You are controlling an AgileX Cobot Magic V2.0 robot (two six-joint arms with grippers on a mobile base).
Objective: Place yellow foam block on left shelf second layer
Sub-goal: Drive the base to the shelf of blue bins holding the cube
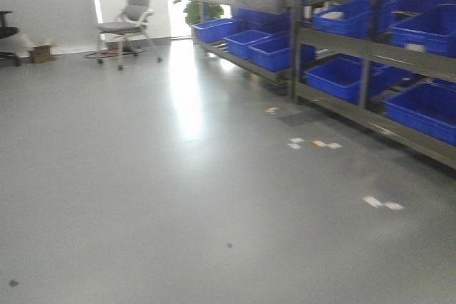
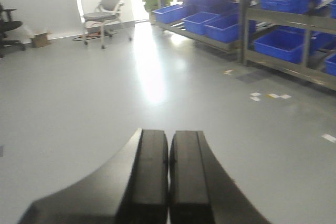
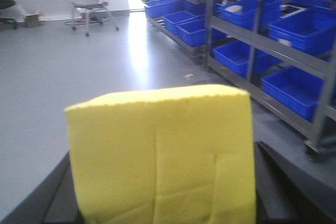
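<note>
The yellow foam block (image 3: 163, 156) fills the lower middle of the right wrist view, held between my right gripper's dark fingers (image 3: 278, 182), which show at its left and right sides. My right gripper (image 3: 163, 203) is shut on it, above grey floor. My left gripper (image 2: 169, 177) is shut and empty, its two black pads pressed together, pointing over bare floor. Metal shelving (image 1: 370, 62) with blue bins stands at the right in all views. Neither gripper shows in the front view.
Blue plastic bins (image 1: 427, 108) fill several shelf layers at the right. A grey office chair (image 1: 128, 23) stands at the far back, a black chair (image 1: 7, 33) and a small cardboard box (image 1: 41, 53) at far left. White tape marks (image 1: 313, 144) lie on the floor.
</note>
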